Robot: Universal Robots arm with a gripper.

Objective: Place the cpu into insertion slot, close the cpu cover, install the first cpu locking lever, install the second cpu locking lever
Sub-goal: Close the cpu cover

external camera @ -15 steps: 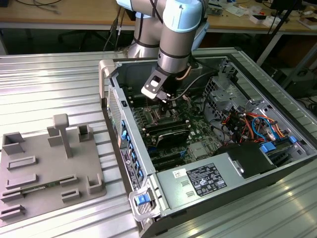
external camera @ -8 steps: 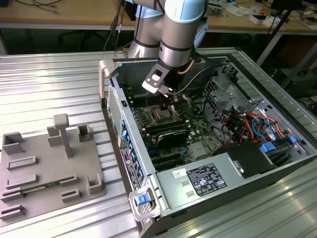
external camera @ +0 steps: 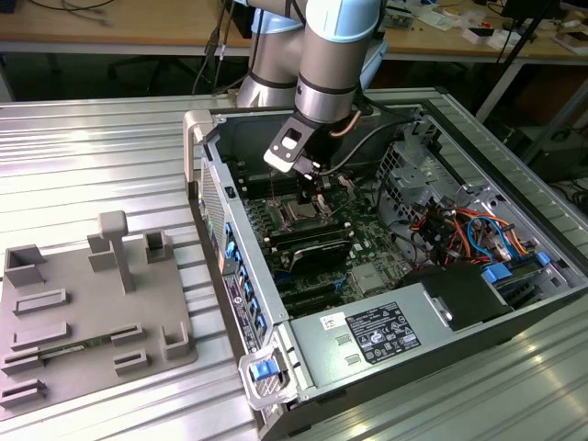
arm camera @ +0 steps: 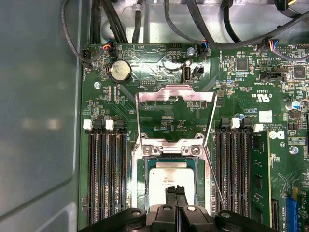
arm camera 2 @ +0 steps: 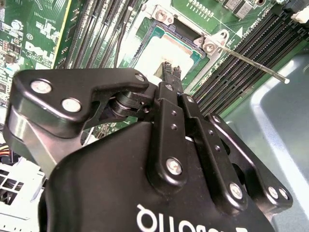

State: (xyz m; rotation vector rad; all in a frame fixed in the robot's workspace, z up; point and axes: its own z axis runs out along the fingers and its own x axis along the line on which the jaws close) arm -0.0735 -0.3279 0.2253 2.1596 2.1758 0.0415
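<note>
The cpu (arm camera: 171,178) lies in the insertion slot (arm camera: 140,162), with the cpu cover (arm camera: 176,89) open. The gripper (arm camera: 176,189) has its jaws squeezed together, holding nothing, right over the chip. A hard or crooked push could tip the chip and hurt the slot.

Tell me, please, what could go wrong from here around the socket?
The gripper, shut, hangs right over the cpu lying in the insertion slot; a push or drag might shift or scratch it. The cpu cover stands open and a locking lever juts out nearby; the gripper could snag either.
</note>
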